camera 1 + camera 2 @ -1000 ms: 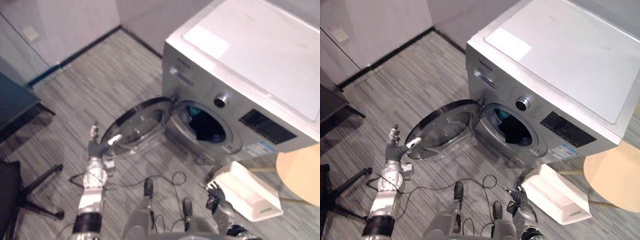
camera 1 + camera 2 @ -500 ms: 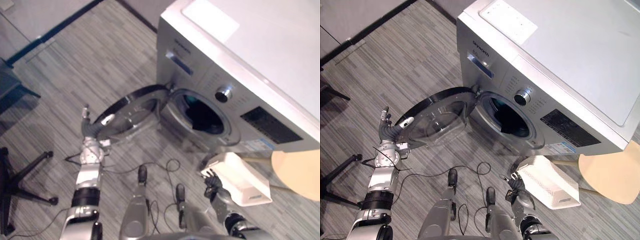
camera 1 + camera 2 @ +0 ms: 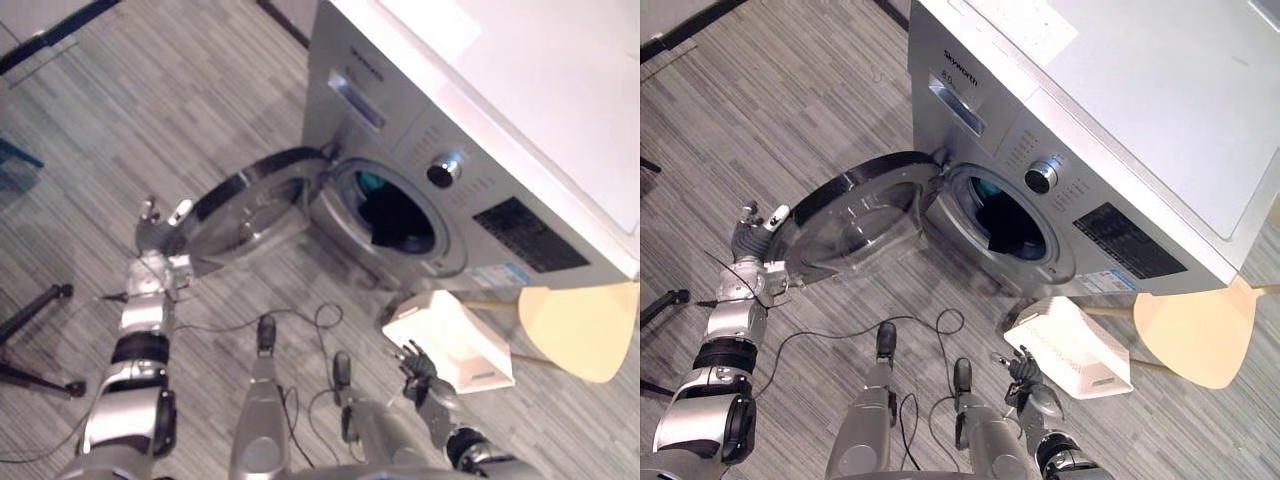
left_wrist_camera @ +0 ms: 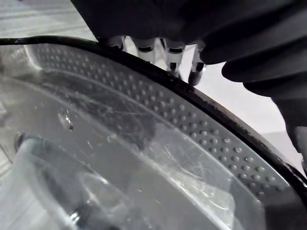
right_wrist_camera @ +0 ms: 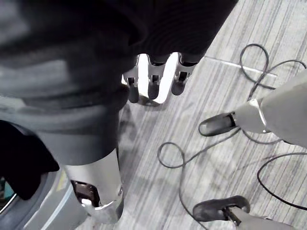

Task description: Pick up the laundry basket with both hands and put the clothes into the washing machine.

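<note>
Laundry basket (image 3: 450, 340) on floor (image 3: 200, 80), neither hand on it.
White basket lies by washer's (image 3: 480, 120) front corner, just beside tan stool (image 3: 575, 325); can't tell which way up. Dark clothes (image 3: 395, 220) sit in the open drum. R hand (image 3: 415, 365) near basket's near edge, fingers loosely spread, holding nothing. L hand (image 3: 152, 240) at rim of open door (image 3: 250, 205), fingers fairly straight against it, no grip. Basket prob. light, stiff plastic, smooth so maybe slippery; best taken w/ one hand on each opp. rim, kept level.
</note>
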{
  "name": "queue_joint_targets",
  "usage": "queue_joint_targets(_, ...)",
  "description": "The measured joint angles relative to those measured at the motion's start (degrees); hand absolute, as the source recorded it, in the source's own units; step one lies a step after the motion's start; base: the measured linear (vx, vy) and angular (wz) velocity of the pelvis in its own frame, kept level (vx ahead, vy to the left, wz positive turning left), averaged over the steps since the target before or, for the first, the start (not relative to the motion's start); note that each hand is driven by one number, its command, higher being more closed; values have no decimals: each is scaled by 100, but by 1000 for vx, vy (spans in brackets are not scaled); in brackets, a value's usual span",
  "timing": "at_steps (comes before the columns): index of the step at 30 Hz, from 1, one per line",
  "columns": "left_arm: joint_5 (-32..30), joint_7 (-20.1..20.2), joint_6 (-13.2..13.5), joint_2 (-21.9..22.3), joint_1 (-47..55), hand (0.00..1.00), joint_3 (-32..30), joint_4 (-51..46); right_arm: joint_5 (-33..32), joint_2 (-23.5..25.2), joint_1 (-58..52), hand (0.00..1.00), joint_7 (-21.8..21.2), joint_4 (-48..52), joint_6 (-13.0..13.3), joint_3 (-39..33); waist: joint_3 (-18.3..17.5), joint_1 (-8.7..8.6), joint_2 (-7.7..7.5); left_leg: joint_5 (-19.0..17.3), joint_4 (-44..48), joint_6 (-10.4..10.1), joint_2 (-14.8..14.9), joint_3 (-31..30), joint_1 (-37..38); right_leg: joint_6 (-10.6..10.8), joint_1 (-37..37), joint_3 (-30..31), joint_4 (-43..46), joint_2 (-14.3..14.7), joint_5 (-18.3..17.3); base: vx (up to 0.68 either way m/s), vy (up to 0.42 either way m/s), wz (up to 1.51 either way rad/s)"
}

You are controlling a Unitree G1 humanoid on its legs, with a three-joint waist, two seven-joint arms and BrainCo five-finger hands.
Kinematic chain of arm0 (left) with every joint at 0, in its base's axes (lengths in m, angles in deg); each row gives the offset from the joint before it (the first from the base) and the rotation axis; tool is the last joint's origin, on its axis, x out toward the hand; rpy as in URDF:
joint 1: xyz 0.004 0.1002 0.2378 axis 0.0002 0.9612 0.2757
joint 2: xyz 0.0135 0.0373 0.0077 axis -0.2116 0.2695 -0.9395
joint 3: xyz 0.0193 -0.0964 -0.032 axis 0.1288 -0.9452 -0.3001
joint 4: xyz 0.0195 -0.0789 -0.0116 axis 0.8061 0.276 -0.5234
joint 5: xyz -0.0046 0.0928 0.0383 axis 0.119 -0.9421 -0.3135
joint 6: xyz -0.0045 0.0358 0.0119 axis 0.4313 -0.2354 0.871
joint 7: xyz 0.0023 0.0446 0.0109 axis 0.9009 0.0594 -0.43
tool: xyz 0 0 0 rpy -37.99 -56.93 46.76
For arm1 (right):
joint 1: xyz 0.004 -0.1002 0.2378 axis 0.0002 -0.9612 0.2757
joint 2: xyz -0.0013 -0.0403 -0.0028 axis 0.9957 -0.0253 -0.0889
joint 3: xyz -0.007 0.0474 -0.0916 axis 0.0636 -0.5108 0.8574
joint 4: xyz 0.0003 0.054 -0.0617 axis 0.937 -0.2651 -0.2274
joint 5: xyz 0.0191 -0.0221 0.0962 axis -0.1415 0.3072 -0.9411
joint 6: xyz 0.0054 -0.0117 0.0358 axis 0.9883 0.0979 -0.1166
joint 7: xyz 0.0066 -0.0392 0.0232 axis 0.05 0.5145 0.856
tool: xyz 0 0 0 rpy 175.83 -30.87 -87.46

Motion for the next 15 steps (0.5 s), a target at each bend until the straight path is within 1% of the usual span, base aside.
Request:
queue_joint_targets(2,3,92,-1,86,110,0,139,118,20,1,3,0,-59,-9,-46,0,1,-3,1,-4,-4,-3,-8,32,82,9,66,14,-14,-15,3,-30,25,-5)
queue_joint_targets(3,3,99,-17,175,204,0,455,288,68,5,8,0,-72,-49,-64,-1,4,-7,17,-10,-23,-6,-19,60,164,35,138,32,-63,-37,18,-48,30,-5)
queue_joint_targets(4,-1,119,-38,205,238,0,626,385,105,7,8,0,-72,-65,-71,-1,0,-15,24,-13,-29,-8,-25,75,187,56,152,46,-81,-48,31,-63,39,-8)
queue_joint_targets(5,-5,231,-37,283,305,0,871,488,115,4,7,0,-71,-91,-75,-5,-5,-15,39,-35,-30,-26,-42,110,213,71,158,84,-83,-67,30,-67,51,-14)
queue_joint_targets(6,-39,409,-50,415,465,0,1372,524,115,6,7,0,-70,-107,-82,-34,-11,-19,83,-52,-30,-19,-78,179,251,116,161,150,-80,-106,37,-70,70,-17)
queue_joint_targets(7,-44,496,-53,499,491,0,1592,591,115,7,5,0,-72,-109,-83,-35,-17,-21,98,-63,-31,-7,-95,217,265,143,160,176,-82,-128,45,-56,81,-25)
queue_joint_targets(8,-38,630,-73,705,489,0,1967,798,114,24,12,0,-74,-114,-88,-34,-22,-29,110,-100,-31,46,-127,316,314,180,161,285,-86,-165,60,-52,89,-37)
queue_joint_targets(9,-24,713,-122,939,465,0,2388,1024,112,66,9,0,-77,-99,-84,-29,-26,-64,107,-130,-30,88,-165,439,369,238,171,381,-103,-206,89,-42,77,-39)
queue_joint_targets(10,-24,732,-138,1059,441,0,2602,1125,111,85,9,0,-76,-101,-83,-29,-26,-111,108,-143,-30,106,-191,492,394,266,180,446,-122,-241,107,-34,61,-39)
queue_joint_targets(12,-53,877,-152,1398,356,0,3312,1467,109,161,5,0,-76,-91,-81,1,-40,-279,98,-202,-30,190,-265,791,493,360,180,725,-198,-296,184,-23,56,-55)
queue_joint_targets(13,-55,924,-155,1476,306,0,3509,1586,106,172,5,0,-76,-91,-82,11,-41,-340,97,-220,-29,216,-286,900,525,393,166,836,-203,-318,217,-23,85,-90)
queue_joint_targets(15,-55,1071,-235,1777,122,0,4102,1936,100,178,-15,0,-70,-88,-81,30,-81,-511,92,-320,-8,329,-334,1445,680,469,127,1391,-279,-378,381,-10,69,-111)
